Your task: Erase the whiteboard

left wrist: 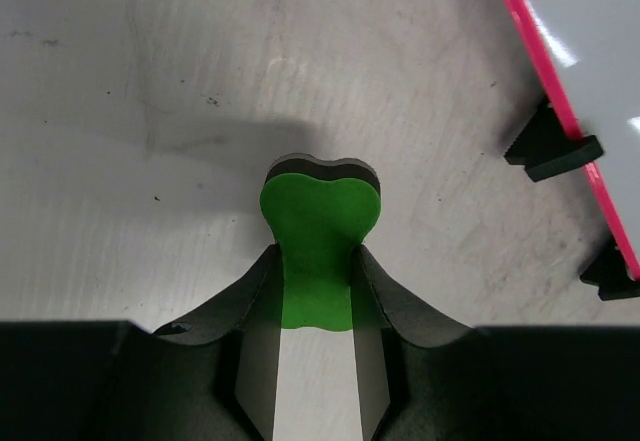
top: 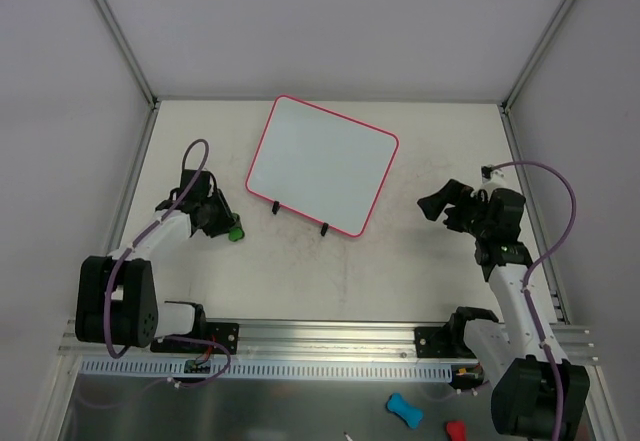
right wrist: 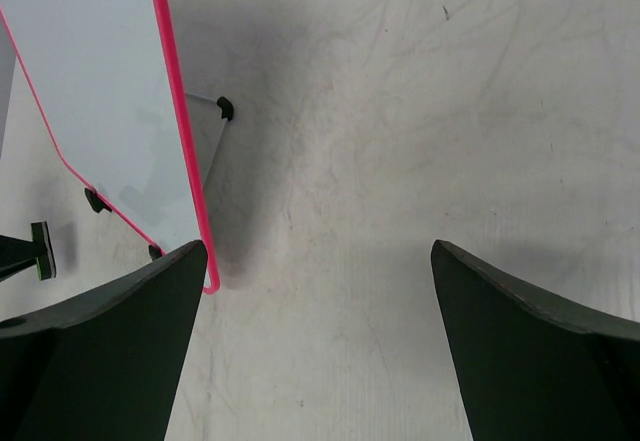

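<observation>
whiteboard (top: 322, 164): smooth, pink-framed, rounded corners

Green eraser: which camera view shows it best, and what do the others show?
The left wrist view: the green eraser fills the centre, pinched in the left gripper, its dark backing visible. The top view shows only a small green speck by that gripper; the right wrist view catches a distant sliver at its left edge.
</observation>
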`<state>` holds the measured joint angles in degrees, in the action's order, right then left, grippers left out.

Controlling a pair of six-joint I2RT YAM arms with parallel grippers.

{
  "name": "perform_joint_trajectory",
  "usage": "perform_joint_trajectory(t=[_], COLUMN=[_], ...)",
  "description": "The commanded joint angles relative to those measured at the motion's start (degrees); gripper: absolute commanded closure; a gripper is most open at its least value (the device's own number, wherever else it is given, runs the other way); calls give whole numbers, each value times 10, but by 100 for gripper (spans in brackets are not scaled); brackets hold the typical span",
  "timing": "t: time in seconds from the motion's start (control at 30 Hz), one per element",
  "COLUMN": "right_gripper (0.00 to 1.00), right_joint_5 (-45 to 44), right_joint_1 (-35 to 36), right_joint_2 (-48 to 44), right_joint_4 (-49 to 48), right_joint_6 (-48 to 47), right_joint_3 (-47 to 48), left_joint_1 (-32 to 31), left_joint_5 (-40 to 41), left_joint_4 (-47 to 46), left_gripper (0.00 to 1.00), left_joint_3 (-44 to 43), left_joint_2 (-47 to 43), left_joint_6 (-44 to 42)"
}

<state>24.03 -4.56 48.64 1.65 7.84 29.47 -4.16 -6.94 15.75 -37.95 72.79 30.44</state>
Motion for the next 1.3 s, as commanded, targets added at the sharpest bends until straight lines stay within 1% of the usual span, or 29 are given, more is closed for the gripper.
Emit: perform_joint_trajectory(t=[0.0,0.07,0.13,0.17,0.2,0.23,0.3,0.43,0.47,0.53,0.57,0.73,0.8,0.83,0.9,1.03,1.07,1.13,1.17,1.27], right_gripper=[1,1,1,1,1,1,1,1,1,1,1,1,1,1,1,1,1,1,1,1], right_joint_5=[-3,-3,7,14,16,17,29,34,36,37,38,45,45,46,51,44,43,40,37,41], right_joint_1=[6,5,6,6,6,6,6,6,6,6,6,6,6,6,6,6,6,6,6,7], right_joint_2=[-24,-29,-29,-28,-26,-23,-15,0,1,1,0,-7,-11,-12,-14,-12,-11,-14,-14,-19], right_joint_4=[-2,-2,-10,-13,-13,-12,-29,-30,-30,-31,-32,-40,-41,-43,-48,-47,-48,-47,-48,-48], right_joint_6=[-16,-16,-15,-12,-13,-13,-12,-12,-12,-12,-12,-15,-15,-13,-12,-4,-1,1,1,2], right_joint_3=[-14,-15,-15,-16,-15,-11,-8,-2,0,0,0,0,0,-2,-3,1,2,3,2,2], left_joint_1=[-2,-2,-2,-2,-2,-2,-2,-2,-2,-2,-2,-2,-3,-2,-2,-2,-2,-2,-2,-2], left_joint_5=[20,19,19,23,25,25,24,11,7,3,3,-15,-20,-25,-41,-86,-95,-112,-116,-134], left_joint_4=[-1,-1,-1,0,-1,-1,-1,0,0,0,0,3,7,9,14,16,16,23,28,53], left_gripper=[90,90,85,83,76,73,69,61,54,49,41,34,27,26,18,12,1,1,1,1], left_joint_3=[-12,-17,-24,-25,-26,-26,-27,-30,-30,-27,-27,-20,-13,-11,-2,19,24,36,38,33], left_joint_2=[39,63,73,76,75,74,67,56,50,40,30,-3,-30,-39,-74,-155,-196,-238,-278,-327], left_joint_6=[-13,-16,-24,-25,-25,-25,-24,-28,-30,-32,-31,-25,-19,-16,-13,2,1,-3,-4,-11])
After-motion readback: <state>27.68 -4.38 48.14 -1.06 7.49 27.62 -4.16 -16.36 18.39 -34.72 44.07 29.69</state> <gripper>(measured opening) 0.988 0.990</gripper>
